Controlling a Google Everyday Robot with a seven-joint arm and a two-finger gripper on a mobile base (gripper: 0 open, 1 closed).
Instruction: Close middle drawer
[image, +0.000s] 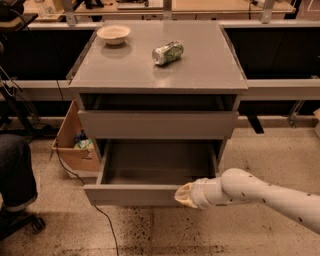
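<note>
The middle drawer (135, 194) is the wide, shallow grey drawer with a flat front. It stands pulled out of the grey cabinet (159, 70) about halfway, and its grey inside (157, 162) shows. The taller grey drawer front (157, 124) sits above it. My gripper (184, 196) comes in from the right on a white arm (265, 192). Its cream tip rests against the right part of the middle drawer's front, at its top edge. The third front is hidden.
A cream bowl (113, 34) and a crushed green can (167, 52) lie on the cabinet top. An open cardboard box (75, 145) stands at the cabinet's left, with a black cable (100, 215) on the floor. A person's leg (15, 175) is at far left. Benches run behind.
</note>
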